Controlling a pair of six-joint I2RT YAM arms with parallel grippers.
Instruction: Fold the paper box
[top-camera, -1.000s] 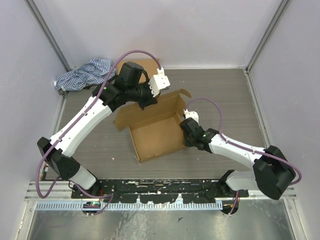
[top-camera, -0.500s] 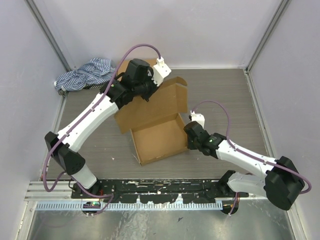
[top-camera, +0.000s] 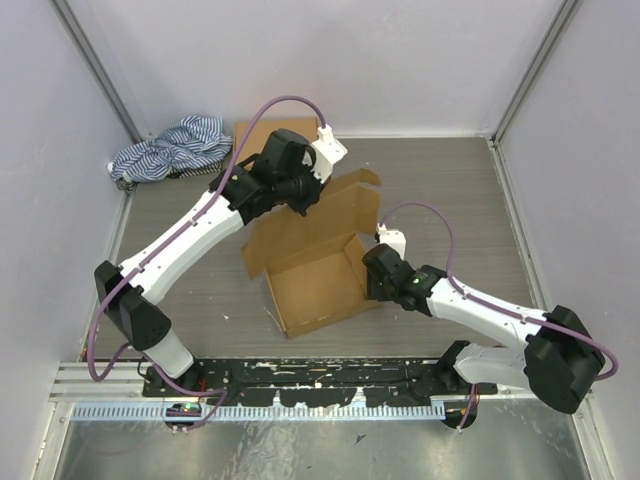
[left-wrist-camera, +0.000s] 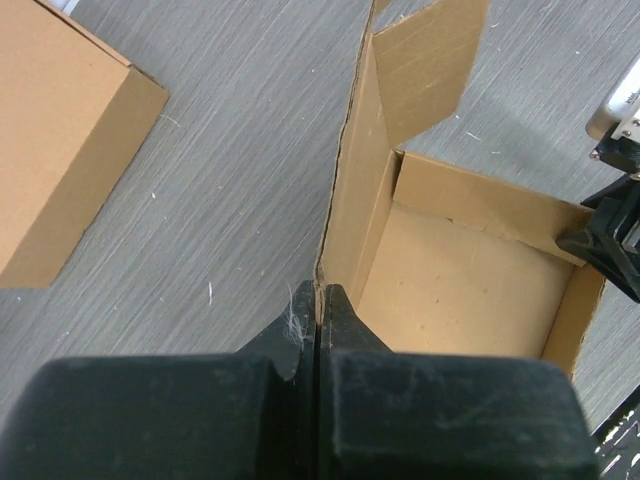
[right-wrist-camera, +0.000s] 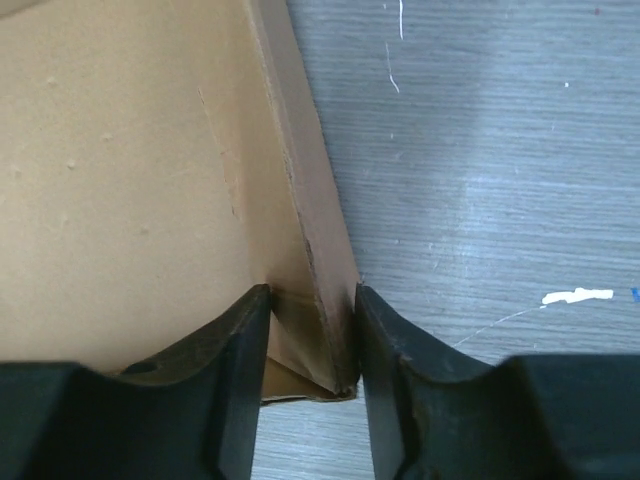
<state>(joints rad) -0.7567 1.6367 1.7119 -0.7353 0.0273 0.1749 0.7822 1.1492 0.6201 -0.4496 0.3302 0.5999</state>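
Observation:
The brown paper box (top-camera: 318, 288) lies open on the grey table, its tall back panel (top-camera: 305, 225) standing up. My left gripper (top-camera: 312, 188) is shut on the top edge of that panel; in the left wrist view its fingertips (left-wrist-camera: 320, 296) pinch the cardboard edge, with the box floor (left-wrist-camera: 470, 290) below. My right gripper (top-camera: 370, 270) straddles the box's right side wall (right-wrist-camera: 312, 225) near a corner. Its jaws stand open: the right finger (right-wrist-camera: 385, 330) is against the wall, and a gap shows between the wall and the left finger (right-wrist-camera: 240, 335).
A striped blue-and-white cloth (top-camera: 170, 148) lies at the back left. A second flat cardboard box (top-camera: 262, 133) sits behind the left arm, also seen as cardboard (left-wrist-camera: 60, 150) in the left wrist view. Enclosure walls ring the table; a metal rail (top-camera: 320, 408) runs along the front.
The left gripper has held the back panel roughly in place. The box has shifted slightly. The right gripper's jaws have spread apart from the side wall.

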